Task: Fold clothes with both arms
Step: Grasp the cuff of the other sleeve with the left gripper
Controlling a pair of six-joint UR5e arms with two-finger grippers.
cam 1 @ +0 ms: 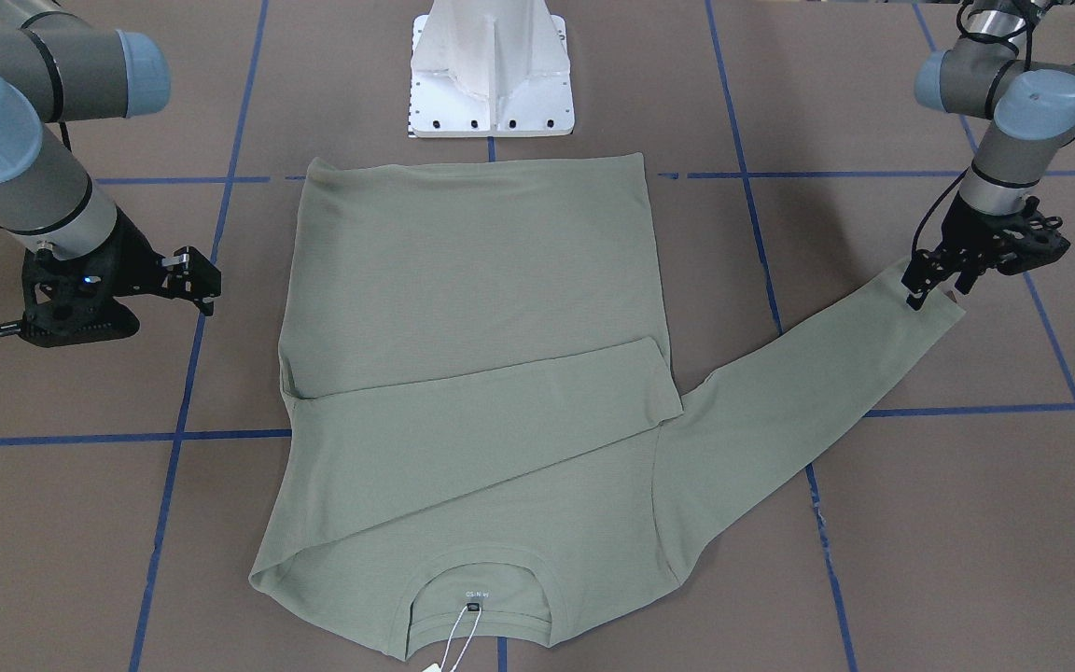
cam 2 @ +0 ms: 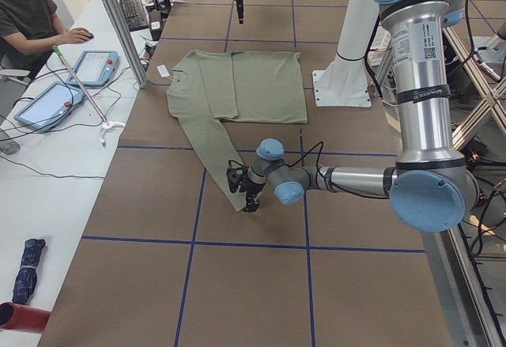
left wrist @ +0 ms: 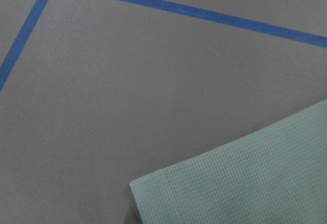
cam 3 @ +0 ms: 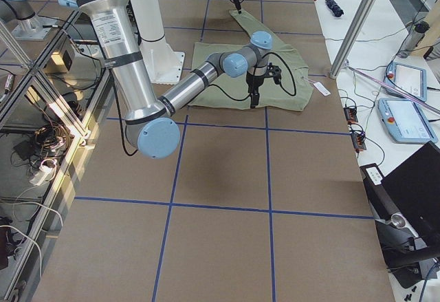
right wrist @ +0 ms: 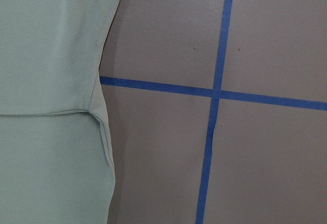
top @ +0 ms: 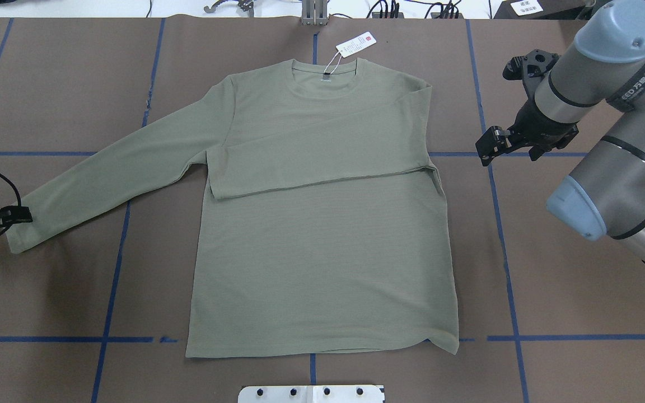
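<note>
Exterior left view: person (cam 2: 28,15) and tablets (cam 2: 93,68) sit near the shirt (cam 2: 257,86).

The left arm (cam 1: 1004,140) reaches out over the left side of the table (cam 1: 967,523), its forearm angled steeply down and the wrist bent, so the left tool (cam 1: 934,291) sits low, close to the surface. Its jaws are apart. The right arm (cam 1: 43,196) comes in over the table's right side, its forearm sloping down and inward. The right tool (cam 1: 202,280) points straight down, with its jaws apart and nothing between them.
</note>
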